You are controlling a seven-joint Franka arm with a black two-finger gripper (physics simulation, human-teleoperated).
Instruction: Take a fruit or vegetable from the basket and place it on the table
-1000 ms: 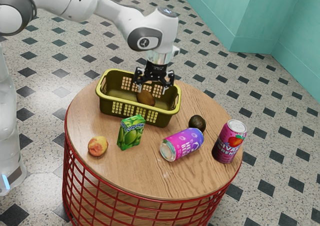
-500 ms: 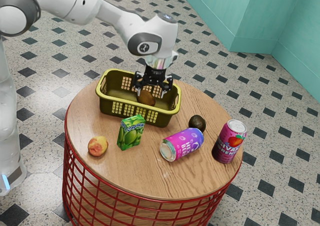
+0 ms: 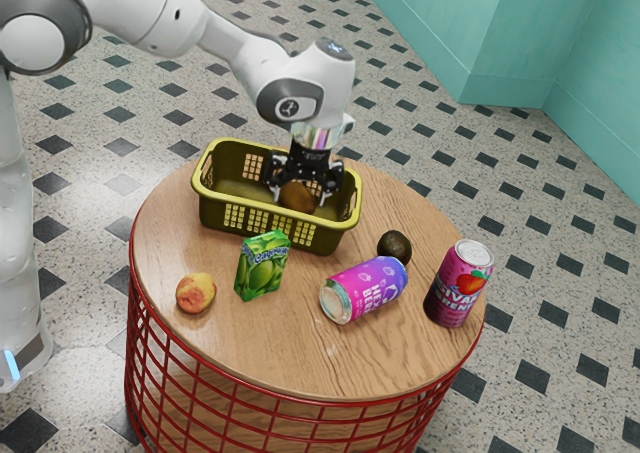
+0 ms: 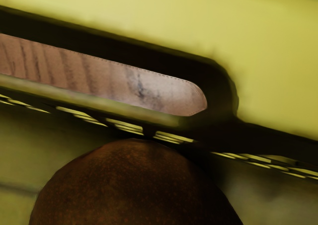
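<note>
The gripper (image 3: 299,200) is low inside the green-yellow basket (image 3: 226,213), at its end toward the exterior view's right. Its fingers stand wide apart, one on each side of a brown, roundish fruit or vegetable (image 3: 297,195), and it is open. In the wrist view the brown fruit (image 4: 134,185) is large, right under the hand, close to the basket's wall. The basket's pale rim (image 4: 268,51) and a handle slot are beside it. The fruit's underside is hidden by the basket wall.
On the round wooden table (image 3: 270,343) are a peach (image 3: 195,293), a green juice box (image 3: 262,265), a lying purple-pink can (image 3: 364,290), a dark avocado-like fruit (image 3: 394,247) and an upright pink can (image 3: 459,283). Bare wood lies between the peach and the table's front edge.
My gripper has moved down into the basket, around the brown fruit. The fruit now appears slightly farther toward the exterior view's right.
</note>
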